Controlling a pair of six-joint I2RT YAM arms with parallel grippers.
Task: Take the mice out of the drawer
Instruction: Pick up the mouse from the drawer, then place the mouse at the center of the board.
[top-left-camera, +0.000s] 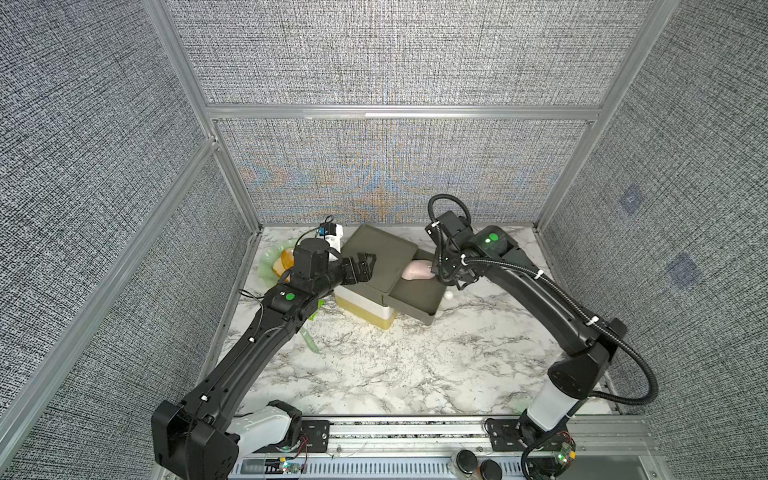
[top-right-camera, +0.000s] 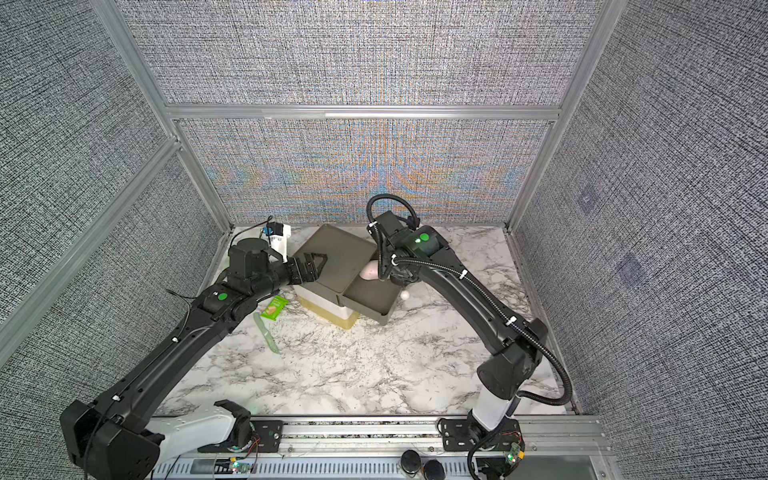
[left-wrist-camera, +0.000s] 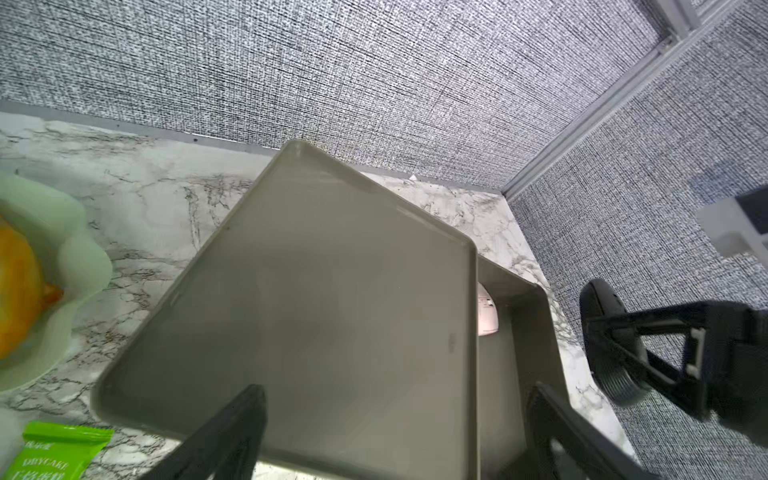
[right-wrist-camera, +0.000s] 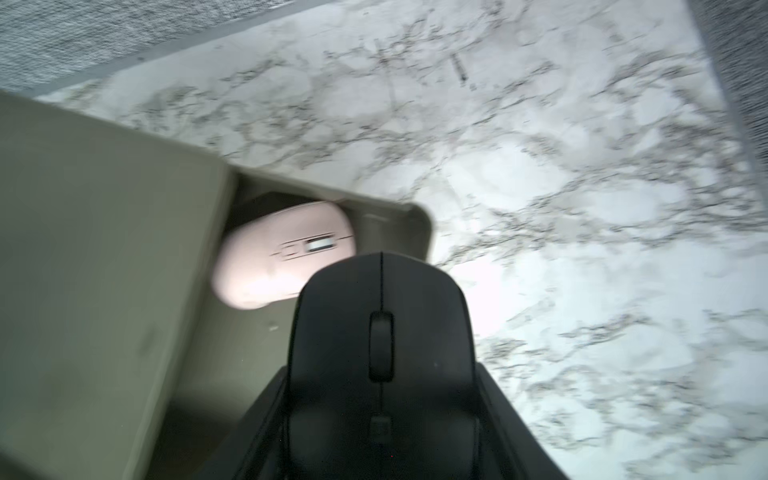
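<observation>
Clasped across its flanks by the right gripper (right-wrist-camera: 382, 368), the black mouse (right-wrist-camera: 381, 299) is judged light, rigid and slippery; the left gripper (left-wrist-camera: 399, 388) is held spread, empty.

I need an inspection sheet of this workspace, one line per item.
Surface: white marble-pattern table.
Job's things: pink mouse lies in the open drawer; black mouse held by the right tool.
Clutter: green plate with orange food, green snack packet, pale green utensil, white ball beside the drawer.
Tools: left tool open above the cabinet; right tool shut on black mouse.
Cables: corrugated hose along right arm; thin wire on left arm.
Surroundings: grey woven wall panels, aluminium frames.
</observation>
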